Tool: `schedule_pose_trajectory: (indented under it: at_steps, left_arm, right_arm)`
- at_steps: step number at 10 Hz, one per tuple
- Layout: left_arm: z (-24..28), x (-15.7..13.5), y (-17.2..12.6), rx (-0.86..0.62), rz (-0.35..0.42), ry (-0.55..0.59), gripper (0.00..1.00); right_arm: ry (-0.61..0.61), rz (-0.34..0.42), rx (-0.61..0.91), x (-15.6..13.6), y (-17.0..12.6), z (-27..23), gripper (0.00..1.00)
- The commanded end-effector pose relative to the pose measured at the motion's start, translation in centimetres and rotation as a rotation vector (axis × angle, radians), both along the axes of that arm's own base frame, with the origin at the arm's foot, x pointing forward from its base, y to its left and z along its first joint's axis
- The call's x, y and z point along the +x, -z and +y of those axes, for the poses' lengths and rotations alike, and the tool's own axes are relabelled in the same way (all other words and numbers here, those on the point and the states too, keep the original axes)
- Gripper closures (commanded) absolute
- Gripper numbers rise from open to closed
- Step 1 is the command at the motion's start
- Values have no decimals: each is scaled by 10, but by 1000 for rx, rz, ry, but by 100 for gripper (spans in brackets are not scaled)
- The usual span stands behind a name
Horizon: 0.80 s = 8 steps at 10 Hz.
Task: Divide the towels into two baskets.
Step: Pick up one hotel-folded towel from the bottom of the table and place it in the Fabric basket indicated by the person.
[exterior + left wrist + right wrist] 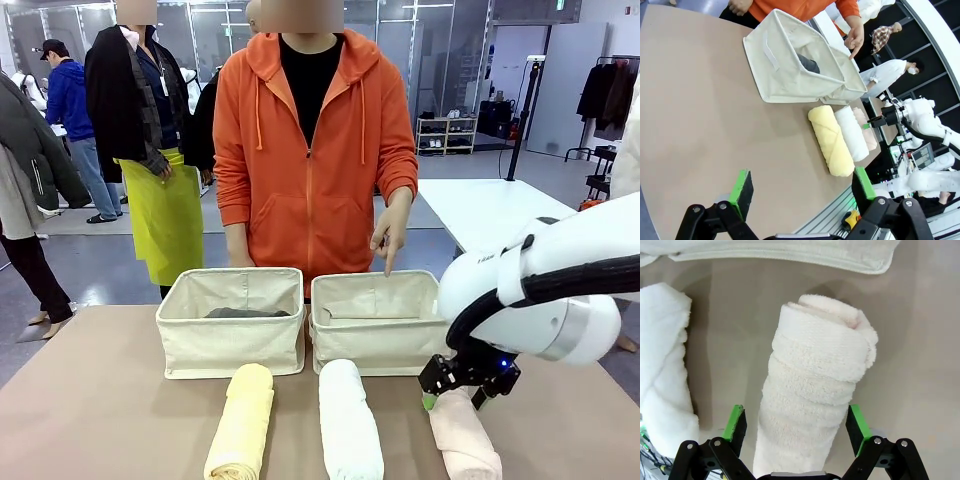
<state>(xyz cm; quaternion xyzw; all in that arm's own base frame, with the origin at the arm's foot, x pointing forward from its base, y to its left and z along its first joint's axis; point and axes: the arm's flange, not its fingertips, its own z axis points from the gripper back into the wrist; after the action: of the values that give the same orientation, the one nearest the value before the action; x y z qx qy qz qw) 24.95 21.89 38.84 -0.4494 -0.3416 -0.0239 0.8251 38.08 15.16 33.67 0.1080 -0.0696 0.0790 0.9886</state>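
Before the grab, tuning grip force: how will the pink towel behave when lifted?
Plush terry, so the pink towel probably squashes in the right end effector. Gripped near one end, it likely sags. Round, so a nudge may roll it.

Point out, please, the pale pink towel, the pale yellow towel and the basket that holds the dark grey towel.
pale pink towel point(812, 385): right wrist view, middle of the roll.
pale yellow towel point(242, 420): front view, middle of the roll.
left basket point(228, 348): front view, its front wall.

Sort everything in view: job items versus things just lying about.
Job: dark grey towel, yellow towel, white towel, pink towel, left basket, right basket, right pincer.
Lying about: white table behind, shoe rack, clothes rail.
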Motion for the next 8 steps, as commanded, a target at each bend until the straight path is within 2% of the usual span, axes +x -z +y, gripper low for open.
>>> schedule_pose_trajectory:
  at_steps: [1, 5, 6, 8]
  left_arm:
    - [0, -2, -3, -8, -15, 1, 0]
    - [0, -2, -3, -8, -15, 1, 0]
    - [0, -2, -3, -8, -15, 1, 0]
    - [0, -2, -3, -8, -15, 1, 0]
  right_arm:
    - [34, 11, -66, -33, 27, -5, 0]
    - [27, -5, -105, -37, 34, 1, 0]
    - [-23, 19, -63, -5, 20, 14, 0]
    - [-23, 19, -63, -5, 20, 14, 0]
